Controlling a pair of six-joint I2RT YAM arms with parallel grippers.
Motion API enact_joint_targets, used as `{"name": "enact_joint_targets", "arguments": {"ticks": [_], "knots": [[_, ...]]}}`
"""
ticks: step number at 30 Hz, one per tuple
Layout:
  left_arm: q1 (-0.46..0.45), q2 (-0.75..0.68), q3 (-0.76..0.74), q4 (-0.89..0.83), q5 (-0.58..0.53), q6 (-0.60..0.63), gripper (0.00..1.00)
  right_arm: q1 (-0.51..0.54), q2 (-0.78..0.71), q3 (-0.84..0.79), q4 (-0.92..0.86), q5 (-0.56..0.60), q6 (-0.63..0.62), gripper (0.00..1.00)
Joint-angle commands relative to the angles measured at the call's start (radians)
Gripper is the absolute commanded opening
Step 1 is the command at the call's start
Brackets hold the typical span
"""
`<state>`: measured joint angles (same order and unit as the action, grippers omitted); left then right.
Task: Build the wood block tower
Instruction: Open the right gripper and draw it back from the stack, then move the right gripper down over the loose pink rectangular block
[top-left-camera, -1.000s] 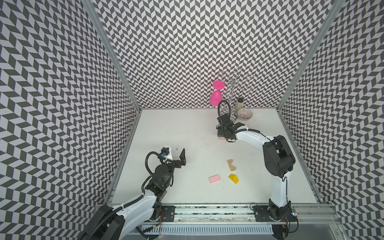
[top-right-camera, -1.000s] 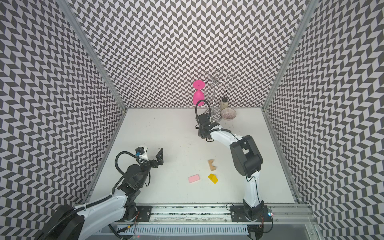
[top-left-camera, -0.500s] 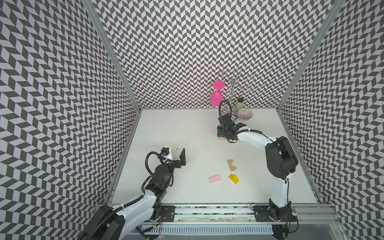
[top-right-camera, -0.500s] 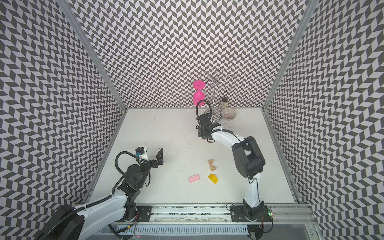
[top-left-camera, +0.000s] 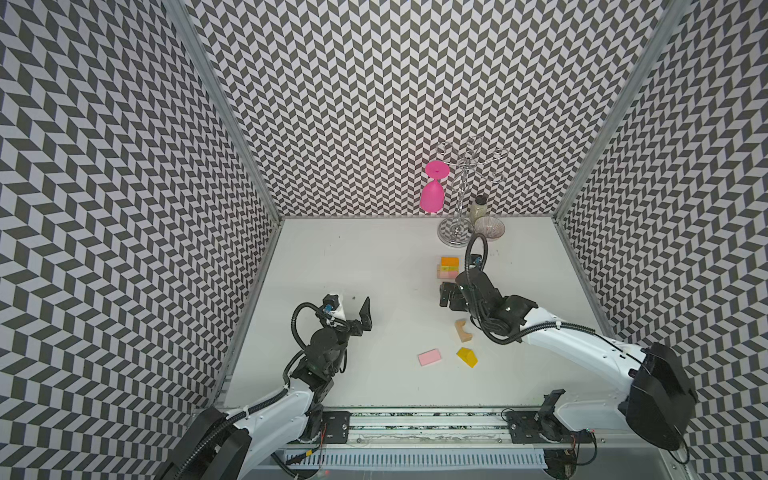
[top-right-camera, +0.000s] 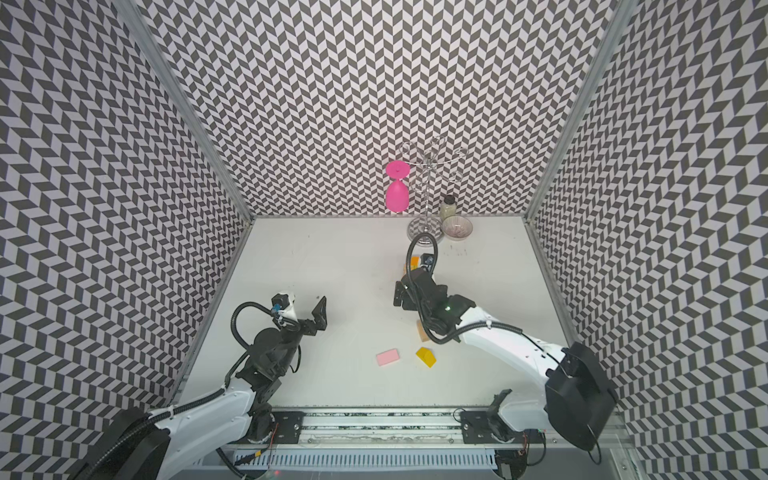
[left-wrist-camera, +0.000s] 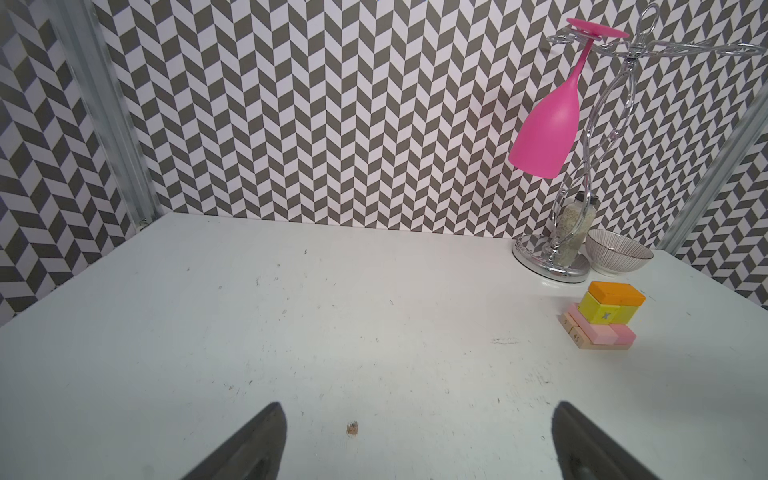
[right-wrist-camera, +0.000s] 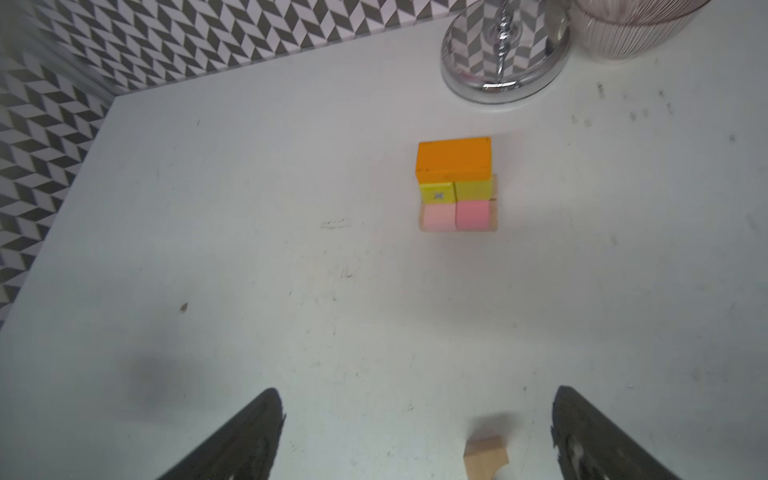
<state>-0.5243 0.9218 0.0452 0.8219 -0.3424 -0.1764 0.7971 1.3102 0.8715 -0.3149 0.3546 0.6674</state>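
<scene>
Tower (top-left-camera: 449, 268) before stand (top-left-camera: 455, 232) (bowl (top-left-camera: 489, 227) beside)

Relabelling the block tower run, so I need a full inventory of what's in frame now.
tower: 1 stack; tan base, two pink, two yellow, orange on top; back right of the table, near the stand
arch block: 1, tan, loose beside the right arm
pink block: 1, pale pink, loose, front centre
roof block: 1, yellow, right of the pink block, apart from it
wire stand: 1, chrome, back right
goblet: 1, magenta, hanging upside down on the stand
jar: 1, pale contents, by the stand
bowl: 1, striped, beside the stand base
table: 1, white
left gripper: open, empty, front left
right gripper: open, empty, facing the tower
</scene>
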Motion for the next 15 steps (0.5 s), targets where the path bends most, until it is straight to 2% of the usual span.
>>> {"name": "enact_joint_targets", "arguments": {"ticks": [1,3,6,7,10,12,15], "knots": [[-0.005,-0.003,0.025,0.004,-0.016,-0.009,1.00,0.046,-0.076,-0.077,0.133,-0.075,0.105,0.99],[-0.005,-0.002,0.028,-0.002,-0.025,-0.013,1.00,0.046,-0.126,-0.139,0.185,-0.093,0.116,1.00],[-0.005,0.000,0.030,-0.006,-0.032,-0.015,1.00,0.048,-0.214,-0.306,0.383,-0.181,0.039,1.00],[-0.005,0.001,0.031,-0.006,-0.032,-0.015,1.00,0.048,-0.229,-0.328,0.399,-0.194,0.027,1.00],[-0.005,0.001,0.034,-0.016,-0.036,-0.018,1.00,0.052,-0.225,-0.291,0.259,-0.177,0.031,1.00],[-0.005,-0.007,0.033,-0.024,-0.040,-0.021,1.00,0.091,-0.205,-0.271,0.190,-0.120,0.036,1.00],[-0.005,-0.020,0.028,-0.026,-0.045,-0.023,1.00,0.144,-0.164,-0.269,0.158,-0.114,0.019,0.99]]}}
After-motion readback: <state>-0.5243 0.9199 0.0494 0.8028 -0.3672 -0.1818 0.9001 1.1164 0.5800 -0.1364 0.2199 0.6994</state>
